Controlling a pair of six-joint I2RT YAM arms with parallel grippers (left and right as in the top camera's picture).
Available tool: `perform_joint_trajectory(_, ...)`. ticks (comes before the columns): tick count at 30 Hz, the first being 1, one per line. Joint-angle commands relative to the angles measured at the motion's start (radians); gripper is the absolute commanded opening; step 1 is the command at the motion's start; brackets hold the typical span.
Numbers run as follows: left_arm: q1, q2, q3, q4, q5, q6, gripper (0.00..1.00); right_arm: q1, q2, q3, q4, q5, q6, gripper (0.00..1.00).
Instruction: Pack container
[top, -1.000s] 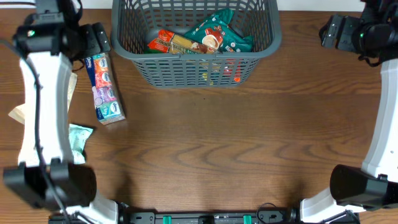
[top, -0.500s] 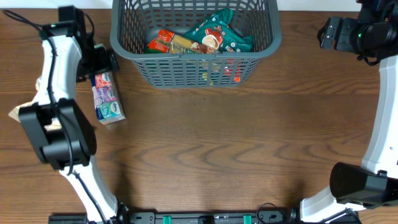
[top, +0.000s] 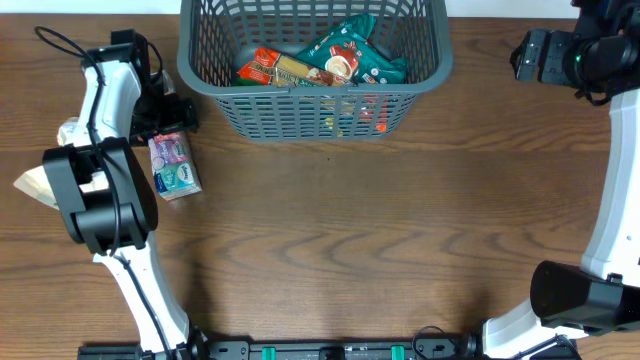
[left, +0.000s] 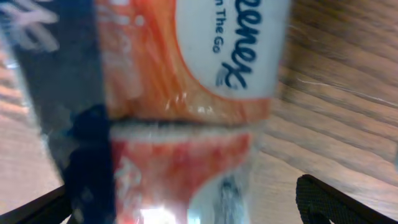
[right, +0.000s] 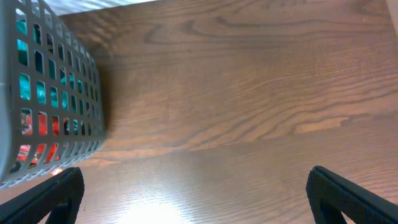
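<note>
The container (top: 205, 80) is a dark grey lattice basket at the table's far middle, and it holds several snack packets (top: 330, 60). It also shows at the left edge of the right wrist view (right: 56, 93). A multipack of tissues (top: 172, 165) lies on the table left of the basket. My left gripper (top: 165, 125) is down over its far end. In the left wrist view the tissue pack (left: 186, 93) fills the frame between the wide-open fingers of my left gripper (left: 193, 211). My right gripper (top: 528, 55) is open and empty, right of the basket, also shown in the right wrist view (right: 196, 199).
A beige packet (top: 35, 182) and a pale wrapper (top: 70, 130) lie at the left table edge beside my left arm. Bare wooden table (top: 380, 230) stretches in front of the basket. The two arm bases stand at the near edge.
My left arm has swung from high over the left side down to the far end of the tissue pack. The right arm has not moved.
</note>
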Motion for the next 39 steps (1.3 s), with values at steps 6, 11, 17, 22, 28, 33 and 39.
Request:
perform_joint_trajectory(6, 0.006, 0.069, -0.009, 0.007, -0.003, 0.018, 0.99, -0.006, 0.009, -0.004, -0.02, 0.01, -0.024, 0.99)
perform_joint_trajectory(11, 0.017, 0.069, -0.009, -0.001, -0.005, 0.018, 0.99, -0.006, 0.009, -0.004, -0.03, 0.01, -0.024, 0.99)
perform_joint_trajectory(17, 0.027, 0.061, -0.009, -0.063, -0.005, 0.017, 0.68, -0.007, 0.009, -0.004, -0.034, 0.012, -0.024, 0.99)
perform_joint_trajectory(22, 0.027, 0.021, -0.009, -0.1, -0.005, 0.018, 0.43, -0.007, 0.009, -0.004, -0.034, 0.017, -0.033, 0.99)
perform_joint_trajectory(28, 0.027, -0.097, -0.007, -0.114, -0.005, 0.013, 0.28, -0.007, 0.009, -0.004, -0.036, 0.041, -0.039, 0.99)
perform_joint_trajectory(33, 0.027, -0.275, 0.006, -0.103, -0.005, 0.009, 0.06, -0.007, 0.009, -0.004, -0.036, 0.041, -0.039, 0.99)
perform_joint_trajectory(39, 0.027, -0.518, 0.083, -0.058, -0.005, -0.002, 0.06, -0.007, 0.009, -0.004, -0.036, 0.04, -0.039, 0.99)
